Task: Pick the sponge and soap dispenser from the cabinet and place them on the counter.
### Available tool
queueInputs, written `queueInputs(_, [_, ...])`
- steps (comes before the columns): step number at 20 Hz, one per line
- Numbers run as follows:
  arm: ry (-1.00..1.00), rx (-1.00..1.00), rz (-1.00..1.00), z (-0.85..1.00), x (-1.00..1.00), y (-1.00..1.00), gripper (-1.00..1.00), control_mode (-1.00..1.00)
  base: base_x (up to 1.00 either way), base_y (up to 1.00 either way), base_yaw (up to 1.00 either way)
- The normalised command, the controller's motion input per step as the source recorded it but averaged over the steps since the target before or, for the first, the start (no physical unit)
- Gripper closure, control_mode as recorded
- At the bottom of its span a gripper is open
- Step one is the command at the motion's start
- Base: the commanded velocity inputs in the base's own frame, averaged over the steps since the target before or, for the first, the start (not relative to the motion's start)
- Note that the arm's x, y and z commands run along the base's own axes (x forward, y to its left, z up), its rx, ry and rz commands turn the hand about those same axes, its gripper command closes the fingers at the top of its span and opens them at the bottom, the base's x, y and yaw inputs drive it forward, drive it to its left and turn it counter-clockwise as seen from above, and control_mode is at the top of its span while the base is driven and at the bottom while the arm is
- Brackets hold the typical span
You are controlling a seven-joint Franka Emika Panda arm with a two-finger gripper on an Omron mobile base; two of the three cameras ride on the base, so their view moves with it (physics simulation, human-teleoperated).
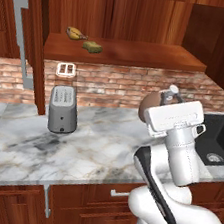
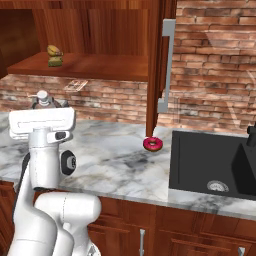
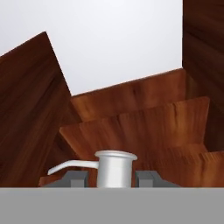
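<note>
The tan-brown soap dispenser (image 1: 149, 106) is out of the cabinet, held over the marble counter (image 1: 94, 144) in front of the brick wall. Its pale pump (image 2: 43, 97) sticks up behind my white hand. In the hand view my gripper (image 3: 114, 177) is shut on the dispenser's neck, with the pump head (image 3: 114, 166) between the two dark fingertips (image 3: 75, 177). The yellow and olive-green sponge (image 1: 93, 46) lies on the cabinet shelf (image 1: 142, 52), just right of the banana. The sponge (image 2: 55, 61) shows on the shelf's left end in the right base view.
A banana (image 1: 74, 33) lies by the sponge. A grey toaster (image 1: 63, 108) stands on the counter's left part. A red doughnut (image 2: 153, 144) sits beside the black sink (image 2: 215, 165). The open cabinet doors (image 1: 36, 37) (image 2: 159, 65) hang at either side with grey bar handles.
</note>
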Motion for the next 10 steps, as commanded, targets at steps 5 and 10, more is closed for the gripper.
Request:
queueInputs(5, [0.06, 0.02, 0.0, -0.16, -0.05, 0.0, 1.0, -1.0, 0.0, 0.0, 0.0])
queueInputs(10, [0.15, 0.03, 0.01, -0.04, 0.0, -0.06, 1.0, -1.0, 0.0, 0.0, 0.0])
